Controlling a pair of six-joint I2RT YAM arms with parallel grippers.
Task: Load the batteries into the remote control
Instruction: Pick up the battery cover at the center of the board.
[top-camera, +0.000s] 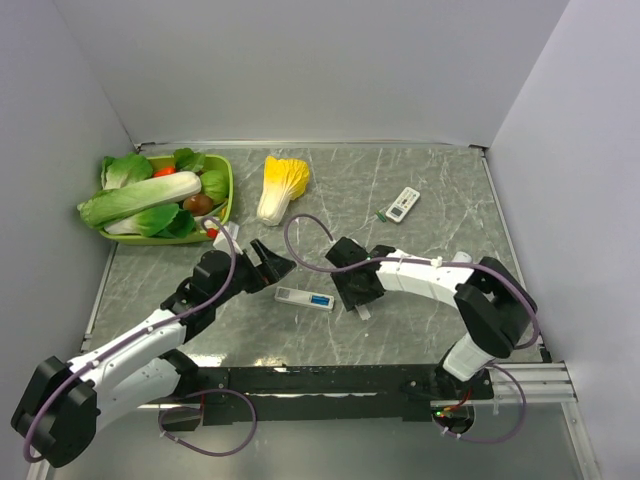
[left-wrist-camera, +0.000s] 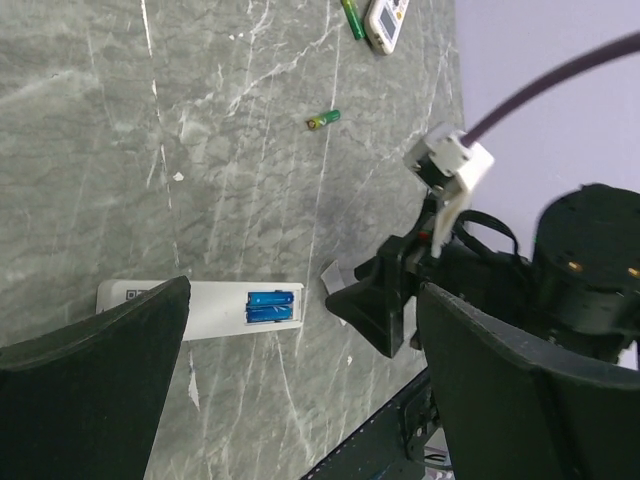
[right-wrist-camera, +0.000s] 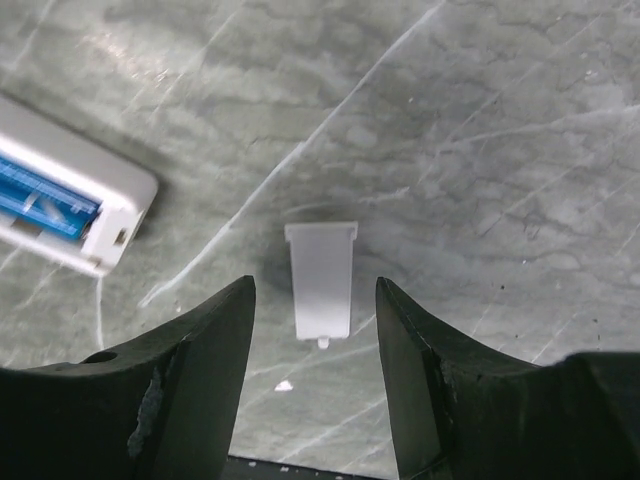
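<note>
White rectangular remote (top-camera: 305, 298) lies back-up at centre, compartment open, with two blue batteries (left-wrist-camera: 270, 306) seated inside. A small white plastic battery cover (right-wrist-camera: 322, 280) lies just right of it, between the wide, empty jaws of the right gripper (right-wrist-camera: 313, 297). The left gripper (left-wrist-camera: 300, 350) hovers at the remote's left, jaws wide and holding nothing. A loose green battery (left-wrist-camera: 323, 120) lies farther off.

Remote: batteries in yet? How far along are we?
Done: two blue batteries sit in the remote's open bay. In hand: nothing is gripped; the right gripper is open, fingers either side of the loose cover on the table. Left to do: grasp the cover and fit it. The left gripper is open.
</note>
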